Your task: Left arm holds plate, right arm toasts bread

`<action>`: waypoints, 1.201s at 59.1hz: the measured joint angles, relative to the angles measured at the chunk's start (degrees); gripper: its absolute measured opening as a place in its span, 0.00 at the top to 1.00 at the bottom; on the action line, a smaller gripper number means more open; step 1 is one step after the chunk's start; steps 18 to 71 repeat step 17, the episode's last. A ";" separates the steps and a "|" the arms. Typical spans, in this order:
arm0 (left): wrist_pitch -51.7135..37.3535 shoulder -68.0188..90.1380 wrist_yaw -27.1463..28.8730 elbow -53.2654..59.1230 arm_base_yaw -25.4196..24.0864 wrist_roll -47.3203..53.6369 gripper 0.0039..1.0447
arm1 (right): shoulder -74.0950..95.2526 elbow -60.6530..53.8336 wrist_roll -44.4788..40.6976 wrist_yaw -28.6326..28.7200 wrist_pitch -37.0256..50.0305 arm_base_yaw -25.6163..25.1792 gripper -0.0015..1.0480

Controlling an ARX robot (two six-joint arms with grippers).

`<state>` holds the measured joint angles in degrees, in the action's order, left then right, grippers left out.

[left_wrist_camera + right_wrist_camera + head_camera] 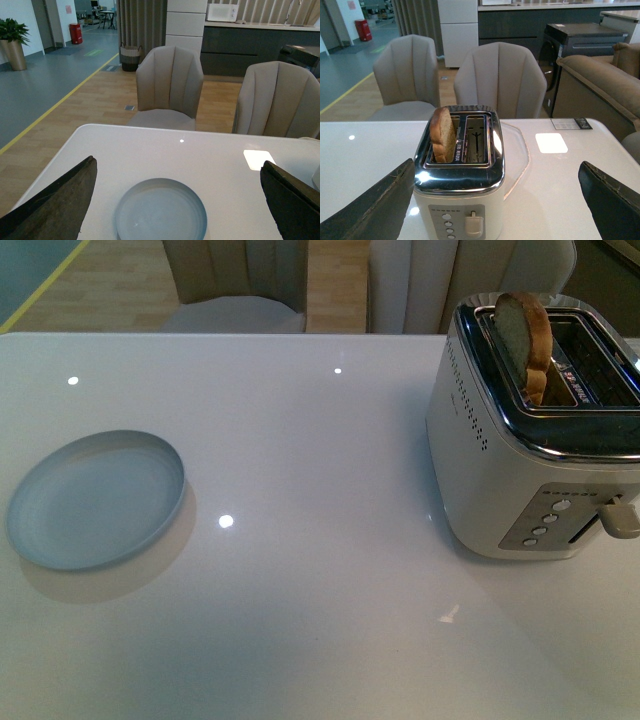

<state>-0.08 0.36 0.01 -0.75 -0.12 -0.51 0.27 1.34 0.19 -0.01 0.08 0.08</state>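
On the left of the white table (320, 570) we have the plate (96, 498), pale blue and empty, lying flat near the table's left edge. Our left gripper (175, 200) hovers above and just short of it, its two black fingers (55, 205) spread wide with nothing between them; in the left wrist view the plate sits squarely in the gap between them. Neither finger touches it. Neither arm shows in the front view, so we judge both arms to be held back from the work.

Moving right, the middle of the table is bare but for ceiling-light reflections. At the far right stands the toaster (530, 470), white with a chrome top, its lever (474, 223) and buttons facing us. The bread (524, 340) stands upright in the slot on the left, with much of the slice showing above the rim. The other slot holds nothing. Our right gripper (495, 200) likewise has its fingers well apart and holds nothing, aimed at the toaster's front.

We judge the slice is loaded but not lowered, unless it has popped up already; the pictures do not settle which. If toasting is still to come, the next move calls for our right gripper to press the lever down, while our left closes on the plate's rim, which is shallow and may slip.
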 joint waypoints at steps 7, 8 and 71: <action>0.00 0.00 0.00 0.00 0.00 0.00 0.07 | 0.00 0.00 0.00 0.00 0.00 0.00 0.08; 0.00 0.00 0.00 0.00 0.00 0.00 0.07 | 0.00 0.00 0.00 0.00 0.00 0.00 0.08; 0.00 0.00 0.00 0.00 0.00 0.00 0.07 | 0.00 0.00 0.00 0.00 0.00 0.00 0.08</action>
